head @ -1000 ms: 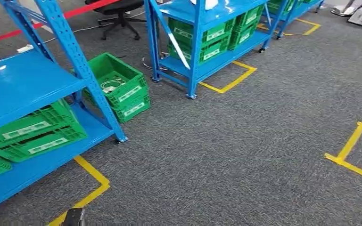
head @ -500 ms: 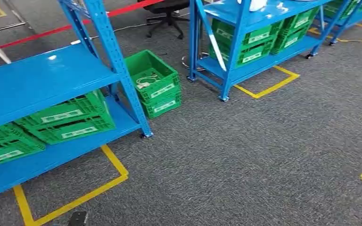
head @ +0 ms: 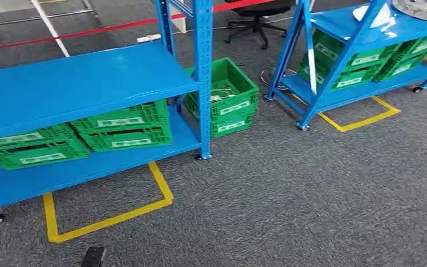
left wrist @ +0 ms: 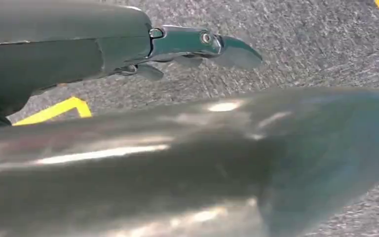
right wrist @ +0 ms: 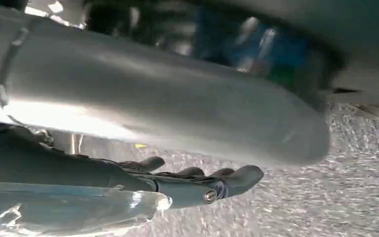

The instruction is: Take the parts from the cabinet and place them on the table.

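While both arms hang beside the body, the left hand (left wrist: 197,47) shows its fingers stretched out nearly straight and slightly apart above the grey carpet (head: 322,189), holding and touching nothing; much of that wrist picture is covered by a blurred dark part, so the palm is hard to make out. Seen from its own wrist, the right hand (right wrist: 197,180) likewise has its fingers extended and a little apart, empty, with a bright blurred surface across the picture above it. From the head, the near blue cabinet (head: 78,83) stands on the left, its upper shelf bare, its lower shelf carrying green crates (head: 125,125) side by side; what lies inside them is hidden by the shelf above. Just beside its upright, a green crate stack (head: 225,94) sits on the carpet, holding some small pale parts (head: 216,95) too small to identify. Farther right, a second blue cabinet (head: 344,67) holds more green crates and is cut off at the picture edge. Yellow tape (head: 105,214) marks the floor around the cabinets.
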### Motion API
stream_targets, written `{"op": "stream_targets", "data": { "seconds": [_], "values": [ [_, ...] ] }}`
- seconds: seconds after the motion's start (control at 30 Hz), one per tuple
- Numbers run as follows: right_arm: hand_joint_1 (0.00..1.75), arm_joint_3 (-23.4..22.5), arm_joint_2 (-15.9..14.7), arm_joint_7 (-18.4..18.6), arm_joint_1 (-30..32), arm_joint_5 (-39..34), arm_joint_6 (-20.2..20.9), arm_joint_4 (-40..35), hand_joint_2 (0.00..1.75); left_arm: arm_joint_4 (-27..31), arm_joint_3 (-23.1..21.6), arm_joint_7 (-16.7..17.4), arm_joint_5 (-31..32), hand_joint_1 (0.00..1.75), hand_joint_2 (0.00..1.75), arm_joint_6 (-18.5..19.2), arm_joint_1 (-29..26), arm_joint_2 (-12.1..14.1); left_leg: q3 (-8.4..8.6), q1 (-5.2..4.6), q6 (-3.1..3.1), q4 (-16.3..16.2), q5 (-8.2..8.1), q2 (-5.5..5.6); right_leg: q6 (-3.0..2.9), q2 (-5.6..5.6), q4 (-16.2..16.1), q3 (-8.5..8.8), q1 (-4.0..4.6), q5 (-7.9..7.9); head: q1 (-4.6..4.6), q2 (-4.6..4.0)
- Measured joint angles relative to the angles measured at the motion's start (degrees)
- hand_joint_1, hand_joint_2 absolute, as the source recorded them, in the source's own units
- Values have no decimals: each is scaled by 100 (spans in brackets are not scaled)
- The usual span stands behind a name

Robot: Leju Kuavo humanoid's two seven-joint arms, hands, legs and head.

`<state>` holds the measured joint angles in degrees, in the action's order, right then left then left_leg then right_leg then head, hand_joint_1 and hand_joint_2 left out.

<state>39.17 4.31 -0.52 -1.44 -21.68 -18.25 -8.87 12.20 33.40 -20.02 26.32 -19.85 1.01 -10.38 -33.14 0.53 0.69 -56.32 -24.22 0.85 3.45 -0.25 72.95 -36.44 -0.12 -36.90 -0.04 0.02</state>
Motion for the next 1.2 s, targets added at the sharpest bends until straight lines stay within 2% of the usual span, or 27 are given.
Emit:
{"op": "stream_targets", "data": {
  "seconds": [0.03, 0.07, 0.1, 0.13, 0.17, 0.2, 0.23, 0.33, 0.37, 0.4, 0.43, 0.5, 0.53, 0.57, 0.6, 0.67, 0.7, 0.73, 0.77, 0.87, 0.9, 0.93, 1.0, 1.03, 1.07, 1.1, 1.2],
  "values": [
    [0, 0, 0, 0, 5, -2, 0, 0, 0, 0, 0, -4, 0, 0, 0, 4, -4, 0, 0, -8, 1, 0, 1, 79, -11, 3, 313, -180, 3, -58, -7, 0],
    [0, 0, 0, -26, 4, -2, -2, 0, 0, 0, 0, -6, 0, 0, 0, 4, -11, 2, 4, -11, 0, -2, 3, 155, -26, 6, 291, -195, 5, 40, -4, 0],
    [0, 0, 0, -26, -10, -2, 0, 0, 0, 0, 0, -6, 0, 0, 0, 4, -12, 2, 9, -12, -5, -3, 7, 239, -48, 19, -2, -79, 7, 274, -4, 0],
    [0, 0, 0, -26, -14, -2, 0, 0, 0, 0, 0, -6, 0, 0, 0, 4, -7, 0, 16, -11, -13, -3, 12, 334, -72, 66, -512, 149, 6, 573, -4, 0],
    [0, 0, 0, -7, -14, -6, -2, 0, 0, 0, 0, -13, 2, 0, 0, 4, -1, -2, 20, -7, -26, -4, 20, 415, -100, 203, -1048, 396, -1, 831, 0, 0],
    [0, 0, -2, 0, -6, -24, -7, 2, 0, 0, 0, -17, 2, 0, 0, -7, 1, -7, 11, 7, -45, -4, 29, 474, -128, 498, -1432, 562, -18, 914, -2, 0],
    [0, 0, -4, 0, -4, -39, -9, 4, 0, 0, 0, -15, 0, 0, 0, -50, 13, -9, -24, -26, -82, -36, 28, 550, -133, 562, -1542, 587, -40, 868, -13, 0],
    [0, -2, -7, 20, -27, -79, -7, 4, 0, -4, 0, -4, 37, 0, 0, -96, -7, -13, -83, 35, -222, 21, 109, 710, -214, 389, -1515, 614, 24, 903, -9, 0],
    [0, -2, -4, 56, -26, -89, -2, 2, 0, -7, -2, 2, 50, 0, 0, -94, -7, 6, -106, 33, -243, 2, 107, 707, -259, 295, -1572, 624, -25, 956, -9, 0],
    [0, -4, -9, 123, -27, -94, 0, 2, 0, -7, -4, 2, 52, 0, 0, -94, -9, 0, -143, -4, -267, -93, 6, 367, -284, 228, -1589, 634, -20, 970, -29, 0],
    [0, -4, -9, 140, -21, -101, 0, 2, 0, -7, -4, 9, 55, 0, 0, -81, 0, 2, -299, -6, -298, -421, -232, 125, -324, 145, -1593, 634, -15, 969, -79, 0],
    [0, -4, -9, 140, 15, -116, -2, 2, 0, -9, -4, 31, 59, 0, 0, -74, 18, 7, -729, 5, -342, -1341, -674, 3, -340, -50, -1593, 630, -3, 957, -74, 0],
    [0, -4, -13, 140, 22, -131, -7, 4, 0, -9, -4, 50, 59, 0, 0, -74, 13, 7, -897, 7, -358, -1703, -783, -12, -345, -143, -1592, 627, -2, 951, -77, 0],
    [0, -4, -13, 140, 22, -140, -7, 2, 0, -9, -4, 83, 59, 0, 0, -74, 0, 7, -920, 10, -367, -1764, -741, -18, -346, -219, -1592, 630, -3, 947, -77, 0],
    [0, -4, -11, 140, 16, -144, -7, 2, 0, -9, -4, 96, 59, 0, 0, -74, -17, 7, -818, 13, -369, -1598, -589, -24, -336, -285, -1591, 635, -3, 939, -77, 0],
    [0, -4, -11, 140, 1, -153, -9, 2, 0, -9, -4, 101, 59, 0, 0, -79, -18, 18, -289, 9, -348, -655, -110, -160, -300, -414, -1591, 671, -4, 916, -77, 0],
    [0, -4, -11, 140, -3, -157, -15, 2, 0, -9, -4, 101, 59, 0, 0, -79, -9, 20, -13, -5, -327, -207, 15, -402, -269, -470, -1590, 697, 6, 896, -79, 0],
    [0, -4, -13, 140, -1, -168, -20, 2, 0, -9, -4, 101, 59, 0, 0, -81, 12, 9, 87, -42, -308, 25, -59, -550, -225, -497, -1555, 655, 67, 850, -103, 0],
    [0, -4, -13, 140, -6, -184, -22, 2, 0, -9, -4, 101, 59, 0, 0, -85, 21, 11, 75, -27, -213, 2, -49, -452, -206, -543, -1569, 649, 79, 835, -64, 0],
    [0, -13, -13, 140, -41, -260, -24, 0, 0, -9, -4, 92, 57, 0, 0, -103, -16, 11, 74, -35, -106, 22, -51, -336, -138, -642, -1583, 780, 59, 814, -48, 0],
    [0, -17, -13, 144, -45, -264, -24, 0, 0, -9, -4, 81, 55, 0, 0, -103, -20, 11, 77, -8, -76, 26, -39, -306, -76, -367, -1482, 699, 38, 723, -31, 0],
    [0, -20, -13, 144, -33, -275, -22, 0, 0, -9, -4, 75, 52, 0, 0, -103, -7, 13, 76, -1, -32, 26, -35, -287, -64, -144, -1208, 584, 25, 517, -9, 0],
    [0, -22, -13, 144, -20, -286, -22, 2, 0, -9, -4, 66, 53, 0, 0, -101, 14, 4, 65, -3, -1, 26, -41, -219, -39, 1, -230, 122, 13, 48, -4, 0],
    [0, -22, -13, 144, -16, -288, -20, 2, 0, -9, -4, 59, 52, 0, 0, -98, 11, 7, 66, -5, 1, 25, -42, -182, -36, 7, 179, -93, 13, -81, -2, 0],
    [0, -26, -13, 144, -13, -291, -22, 2, 0, -9, -4, 44, 50, 0, 0, -92, 5, 9, 67, -5, 1, 24, -43, -149, -36, 8, 314, -200, 11, -51, -2, 0],
    [0, -26, -15, 144, -16, -289, -20, 2, 0, -9, -4, 33, 48, 0, 0, -81, 3, 9, 73, -3, 0, 22, -43, -114, -39, 7, 152, -153, 7, 121, -2, 0],
    [0, -28, -22, 164, -9, -260, -33, 2, 0, -9, -4, 9, 48, 0, 0, -70, 8, 2, 107, 18, -47, 13, -58, -27, -42, 15, -1244, 468, -26, 898, 2, 0]
  ]
}}
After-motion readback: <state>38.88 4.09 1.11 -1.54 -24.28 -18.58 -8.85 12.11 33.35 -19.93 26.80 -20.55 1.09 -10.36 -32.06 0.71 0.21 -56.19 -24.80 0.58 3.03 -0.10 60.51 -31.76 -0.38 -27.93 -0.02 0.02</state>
